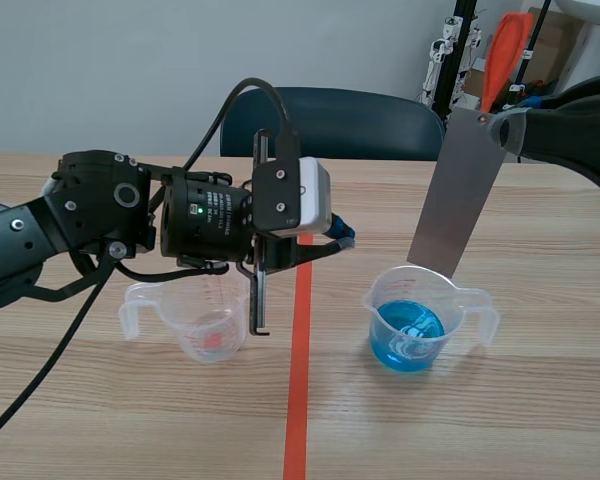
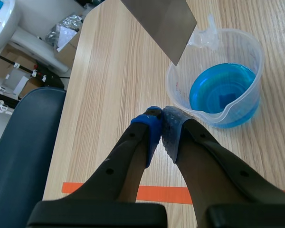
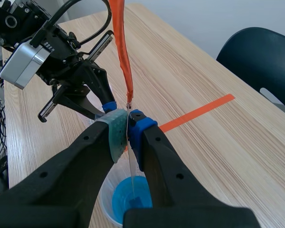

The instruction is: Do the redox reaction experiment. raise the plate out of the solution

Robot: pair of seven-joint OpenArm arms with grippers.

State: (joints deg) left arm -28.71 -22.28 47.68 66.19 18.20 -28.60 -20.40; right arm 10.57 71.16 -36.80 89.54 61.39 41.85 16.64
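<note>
Steel-grey metal plate point(image 1: 458, 195) in the scene view, pinched at its upper end by the right tool point(image 1: 502, 130), hanging tilted with its lower edge just over the rim of the beaker point(image 1: 450, 300) of blue solution point(image 1: 410, 340). Looks clear of the liquid. Left tool point(image 1: 344, 236) pressed together on nothing, hovering between that beaker and the nearly empty spare beaker point(image 1: 195, 322), close to the orange tape line point(image 1: 300, 390).

Left wrist view: blue pads point(image 2: 153, 127) squeezed against each other, plate corner hanging above the beaker wall, not touching the blue.

Right wrist view: plate seen edge-on as a thin line clamped in the right tool, orange strip point(image 3: 121, 47) rising from the pinch, beaker right underneath.

Worries, just guessing:
- Drips on the tabletop point(image 1: 540, 420) from swinging sideways too soon.
- Clipping the rim on a low exit and tipping that light beaker.
- Plate sliding out of such a narrow pinch near its top edge.

Writing: faint graduation marks on both beakers, too small to read. No brand spotted anywhere.
</note>
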